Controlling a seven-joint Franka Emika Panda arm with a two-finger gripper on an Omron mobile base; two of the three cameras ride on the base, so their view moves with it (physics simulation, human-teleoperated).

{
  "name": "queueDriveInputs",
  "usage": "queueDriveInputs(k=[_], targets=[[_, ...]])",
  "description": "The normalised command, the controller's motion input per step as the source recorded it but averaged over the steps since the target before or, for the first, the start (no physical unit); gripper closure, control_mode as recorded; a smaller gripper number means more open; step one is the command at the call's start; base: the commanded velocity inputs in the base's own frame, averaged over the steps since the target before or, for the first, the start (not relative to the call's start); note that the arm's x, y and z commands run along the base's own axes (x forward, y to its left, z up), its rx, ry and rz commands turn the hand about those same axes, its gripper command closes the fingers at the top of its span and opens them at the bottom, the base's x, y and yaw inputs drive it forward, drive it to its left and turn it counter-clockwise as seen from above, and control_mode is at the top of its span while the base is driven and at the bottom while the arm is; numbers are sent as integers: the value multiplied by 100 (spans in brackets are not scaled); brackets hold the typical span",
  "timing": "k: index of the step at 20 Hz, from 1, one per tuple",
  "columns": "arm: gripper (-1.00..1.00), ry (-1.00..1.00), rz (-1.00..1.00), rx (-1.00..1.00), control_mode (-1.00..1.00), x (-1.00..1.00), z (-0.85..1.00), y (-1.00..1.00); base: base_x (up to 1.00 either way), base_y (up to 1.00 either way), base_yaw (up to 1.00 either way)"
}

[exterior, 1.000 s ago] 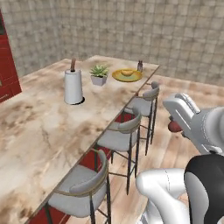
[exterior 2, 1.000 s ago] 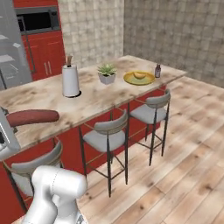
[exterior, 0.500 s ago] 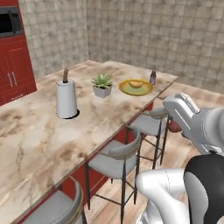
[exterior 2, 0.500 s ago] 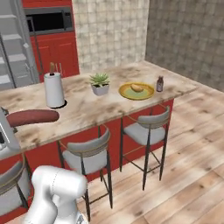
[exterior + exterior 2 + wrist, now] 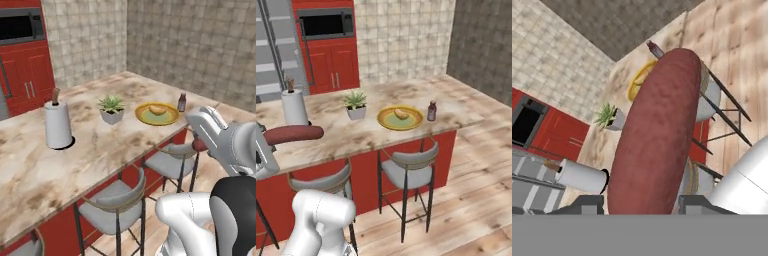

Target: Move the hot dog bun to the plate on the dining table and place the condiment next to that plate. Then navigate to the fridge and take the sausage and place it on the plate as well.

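One sausage (image 5: 657, 135) clamped lengthwise between claw (image 5: 641, 204) tips

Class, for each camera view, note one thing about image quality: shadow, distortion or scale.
Left base view: the dark shape under the paper towel roll is its holder's black base, not a shadow. Right base view: even, glare-free lighting. Hand view: the sausage looms hugely oversized from closeness, and the scene appears rolled sideways.

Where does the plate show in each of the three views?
Left base view: plate, right of centre on the dining table.
Right base view: plate, centre.
Hand view: yellow rim left of the sausage.
Shared landmark: potted plant, beside the plate.
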Motion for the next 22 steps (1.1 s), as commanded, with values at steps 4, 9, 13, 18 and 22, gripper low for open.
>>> queueDriveInputs(k=[4,9,13,18,22], targets=[[100,0,0,0,100,0,0,0,42,-74,37],[100,0,0,0,100,0,0,0,41,-71,38],[100,0,0,0,100,0,0,0,45,-62,44],[100,0,0,0,100,0,0,0,53,-54,49],[100,0,0,0,100,0,0,0,54,-57,48]])
